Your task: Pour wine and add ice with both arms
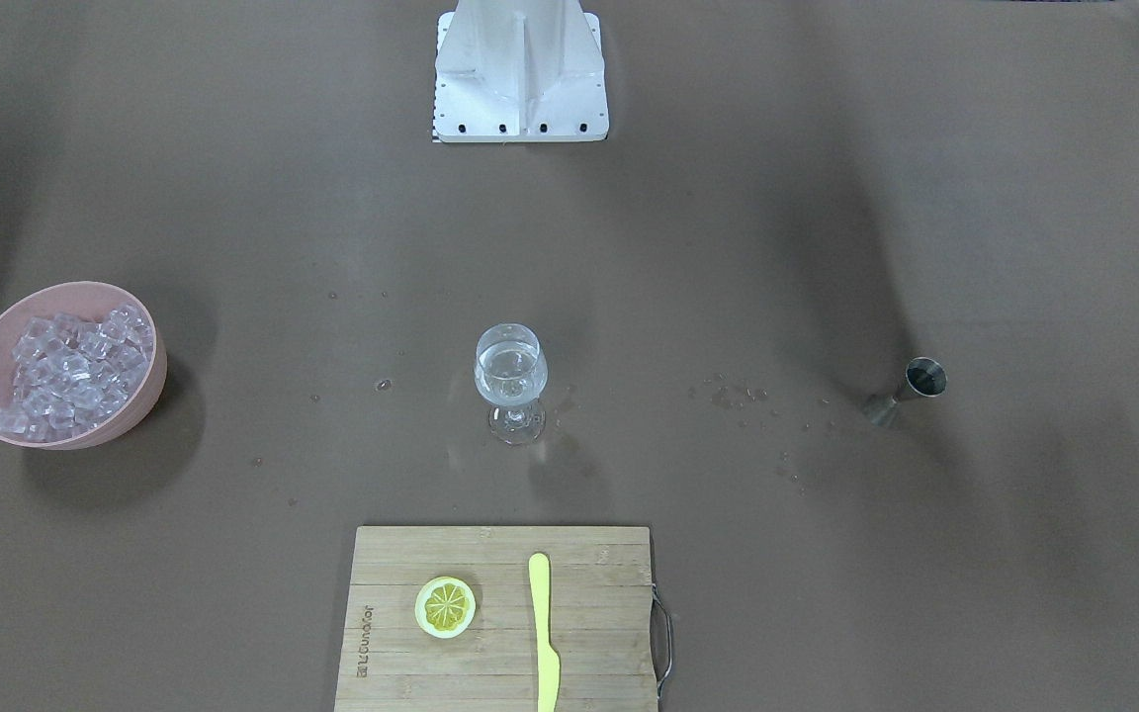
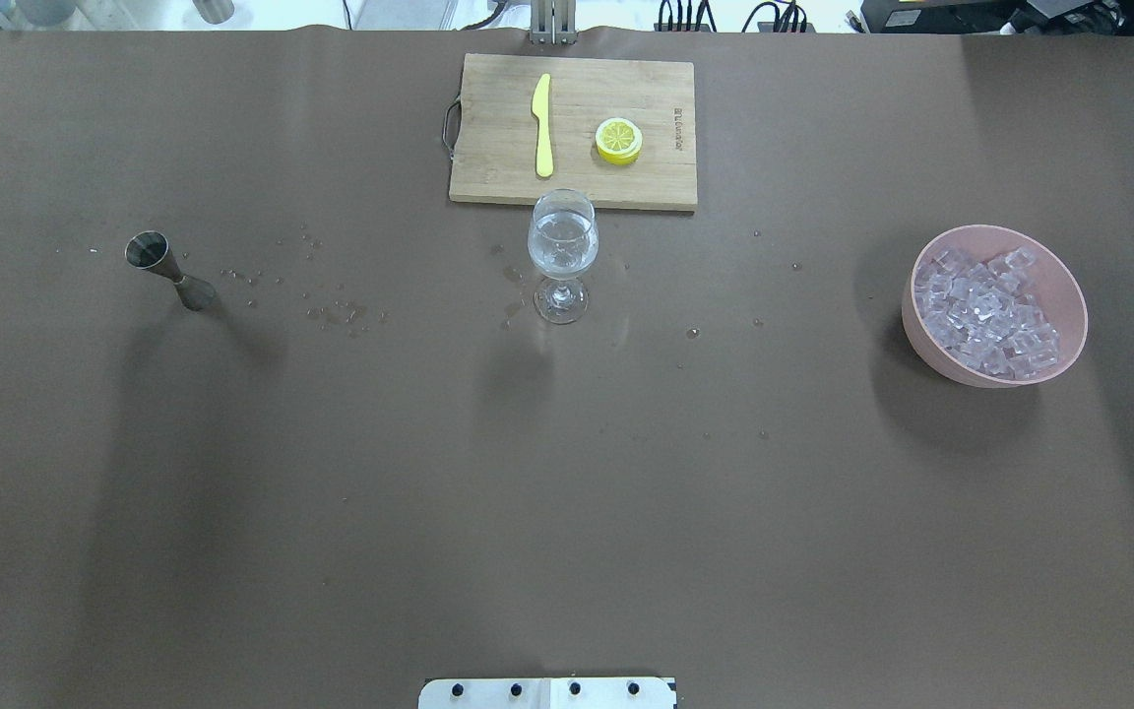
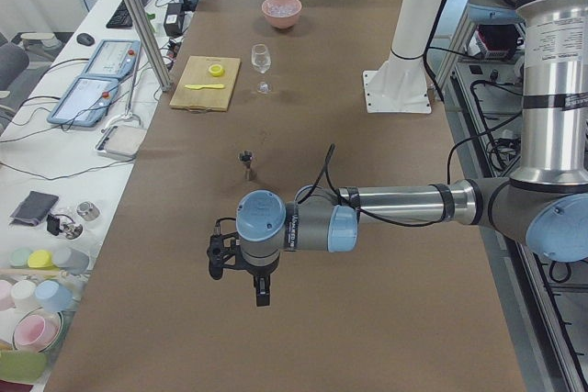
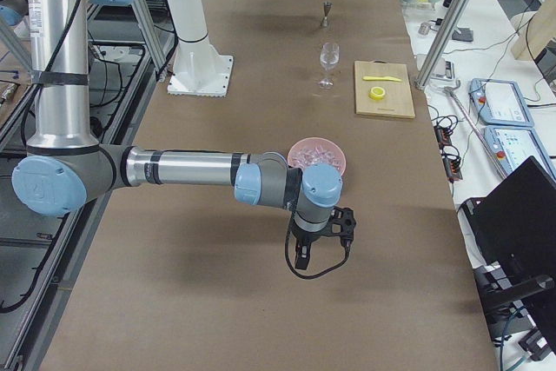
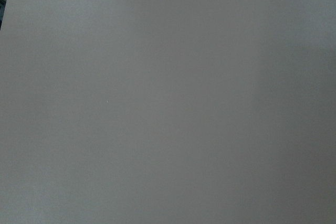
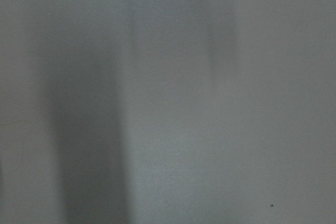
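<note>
- Wine glass [image 2: 562, 258] stands upright mid-table. The wine [image 2: 562, 246] sits in its bowl as a clear liquid. Cannot tell if any cube is in it.
- The ice [image 2: 988, 313] is heaped in a pink bowl [image 2: 1071, 295], well apart from the glass on the robot's right side.
- Metal jigger [image 2: 169, 268] stands upright, well apart from the glass on the robot's left side. Droplets [image 2: 333, 313] lie on the table [image 2: 567, 512] between jigger and glass.
- Wooden cutting board [image 2: 488, 172] lies just beyond the glass, on the side away from the robot. On it are a yellow knife [image 2: 542, 138] and a lemon slice [image 2: 618, 140], apart from each other.
- White post base [image 1: 520, 79] is on the robot's side of the glass, well apart from it.
- Left gripper [image 3: 243, 273] hangs over the table, far from the glass, out past the jigger. Only a side view shows it, so cannot tell the finger state.
- Right gripper [image 4: 323, 241] hangs over the table, far from the glass, out past the pink bowl. Finger state again cannot be told.
- Both wrist views show only blurred table cover.
</note>
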